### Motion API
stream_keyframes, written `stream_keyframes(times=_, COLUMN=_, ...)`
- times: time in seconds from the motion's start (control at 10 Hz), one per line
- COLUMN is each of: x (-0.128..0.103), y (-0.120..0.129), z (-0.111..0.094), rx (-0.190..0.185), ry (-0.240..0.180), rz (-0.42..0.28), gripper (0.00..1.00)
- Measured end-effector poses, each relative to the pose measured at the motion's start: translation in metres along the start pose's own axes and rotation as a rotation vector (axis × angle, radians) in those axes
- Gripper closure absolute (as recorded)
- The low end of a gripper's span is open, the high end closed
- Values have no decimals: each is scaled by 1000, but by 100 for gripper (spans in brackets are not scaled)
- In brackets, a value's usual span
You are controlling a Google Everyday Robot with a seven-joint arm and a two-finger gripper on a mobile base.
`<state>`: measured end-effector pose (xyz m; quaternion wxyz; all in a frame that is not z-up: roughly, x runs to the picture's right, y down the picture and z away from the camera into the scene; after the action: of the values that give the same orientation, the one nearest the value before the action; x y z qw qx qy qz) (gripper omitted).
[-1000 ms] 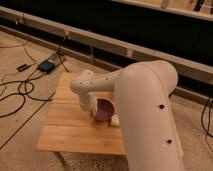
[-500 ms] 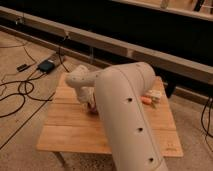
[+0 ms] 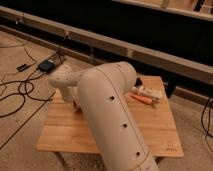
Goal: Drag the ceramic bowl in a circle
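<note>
One hand (image 3: 76, 103): clenched, reaching down at centre left, half hiding under the arm (image 3: 107, 110).
bowl: hiding behind the arm; cannot tell if gripped.
risk: bowl slipping free mid-circle, or sweeping into the orange thing (image 3: 141, 99) lying right on the table (image 3: 165, 130).

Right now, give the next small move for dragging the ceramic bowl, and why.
Probably slide a slow arc toward the near edge of the wooden table. The claw, shut, sits hidden under the wrist; only a reddish sliver of ceramic bowl shows there.
</note>
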<state>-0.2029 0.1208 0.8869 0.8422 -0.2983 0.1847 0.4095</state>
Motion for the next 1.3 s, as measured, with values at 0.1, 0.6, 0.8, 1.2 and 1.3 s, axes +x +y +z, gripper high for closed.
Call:
stream_keyframes(times=0.1, x=6, y=15, z=-3, rx=-18, ry=-4, rz=-27, gripper=100)
stream_keyframes(times=0.6, x=75, y=68, z=0, rx=-147, ry=45, rz=-68, gripper=100)
stream_keyframes(times=0.8, x=99, y=66, z=0, rx=-182, ry=55, rz=-31, gripper=100)
stream_keyframes(times=1.2, x=126, y=17, z=-2, rx=-163, ry=51, rz=95, gripper=100)
stream_keyframes(times=1.3, x=129, y=0, z=0, rx=-154, ry=46, rz=132, gripper=100)
